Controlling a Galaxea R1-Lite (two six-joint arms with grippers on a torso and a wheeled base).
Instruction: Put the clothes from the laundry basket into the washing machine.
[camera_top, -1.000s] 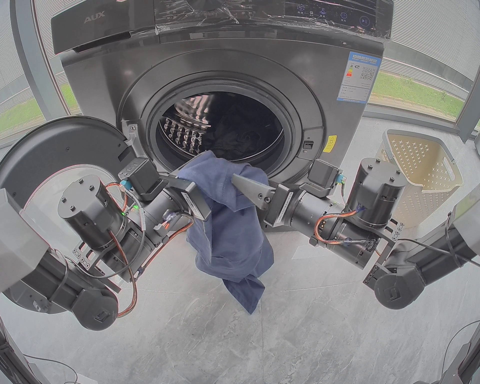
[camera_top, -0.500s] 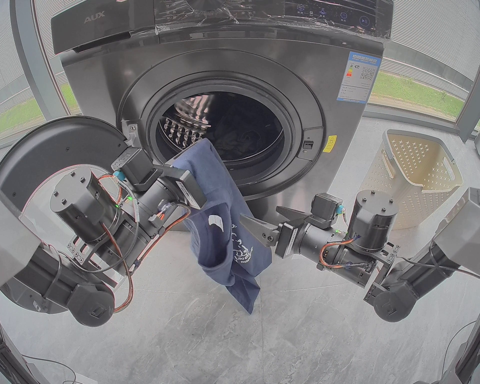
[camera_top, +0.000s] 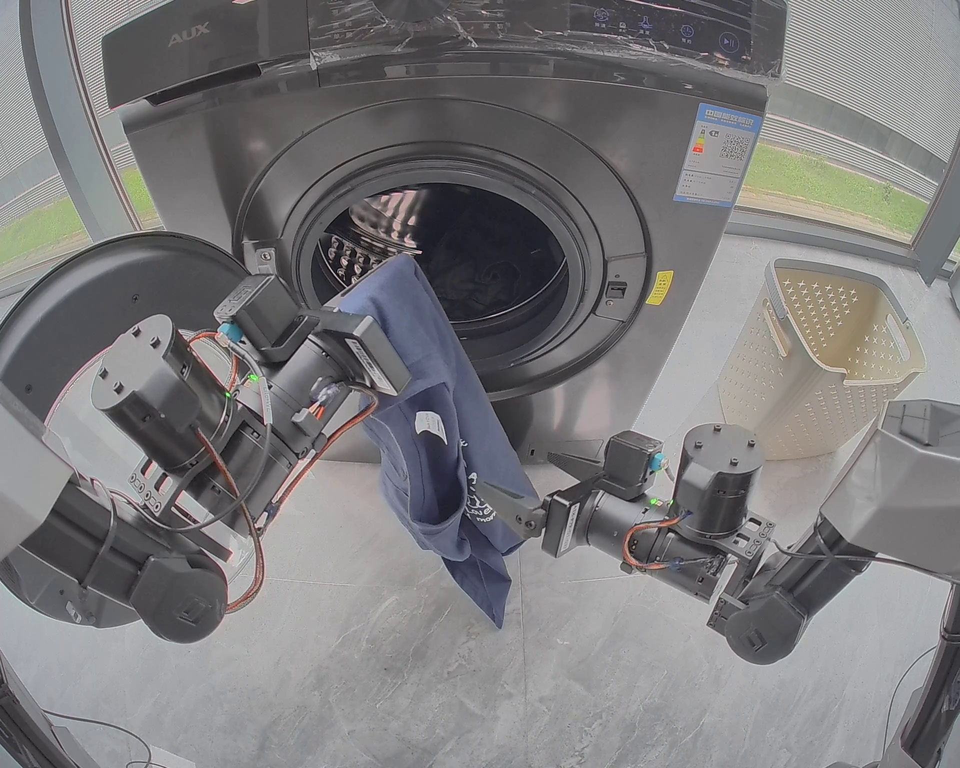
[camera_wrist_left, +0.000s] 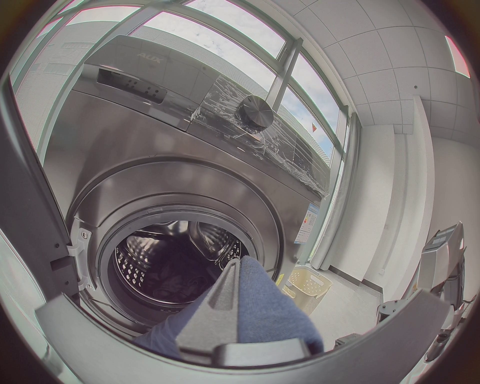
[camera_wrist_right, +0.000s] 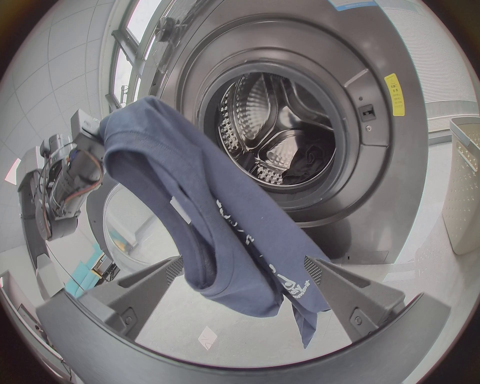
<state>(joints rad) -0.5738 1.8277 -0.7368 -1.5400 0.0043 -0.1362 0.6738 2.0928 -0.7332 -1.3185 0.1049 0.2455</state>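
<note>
A dark blue T-shirt (camera_top: 445, 440) hangs from my left gripper (camera_top: 378, 290), which is shut on its upper end at the lower left lip of the washing machine's drum opening (camera_top: 450, 260). In the left wrist view the cloth (camera_wrist_left: 270, 310) drapes over the left gripper (camera_wrist_left: 237, 262). My right gripper (camera_top: 512, 471) is open low in front of the machine. The shirt's lower part (camera_wrist_right: 235, 250) hangs between the wide-apart fingers of the right gripper (camera_wrist_right: 242, 260). Dark clothes (camera_wrist_right: 310, 160) lie in the drum. The cream laundry basket (camera_top: 850, 270) stands to the right.
The round washer door (camera_top: 110, 290) stands swung open on the left, behind my left arm. The grey washing machine (camera_top: 600, 200) fills the back. Pale tiled floor (camera_top: 400, 680) lies open in front, and the shirt's tail hangs close above it.
My right gripper dropped from the drum's lip to the shirt's lower part and drew back. The left gripper rose slightly toward the opening with the shirt, which now hangs unfolded.
</note>
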